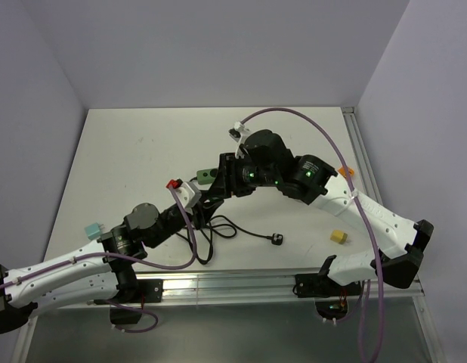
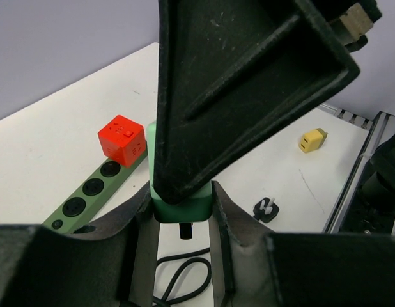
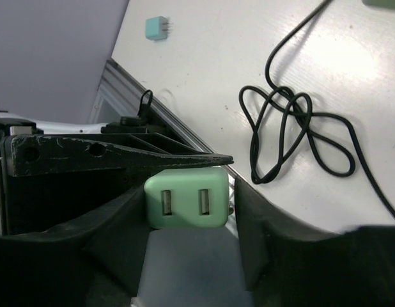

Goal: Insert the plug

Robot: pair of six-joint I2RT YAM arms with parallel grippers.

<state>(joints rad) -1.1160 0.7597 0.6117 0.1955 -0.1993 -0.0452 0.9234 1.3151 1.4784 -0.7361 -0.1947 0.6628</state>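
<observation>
Right wrist: left gripper (image 2: 180,220) clamped on green plug (image 3: 185,198); right gripper (image 3: 188,208) flanks it, contact unclear. Square grip on flat sides before left lets go.

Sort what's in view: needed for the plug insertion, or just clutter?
Job: mint-green cube plug, held by left gripper; dark green power strip.
Lying about: red cube adapter; yellow charger block; teal plug block; black coiled cable.
</observation>
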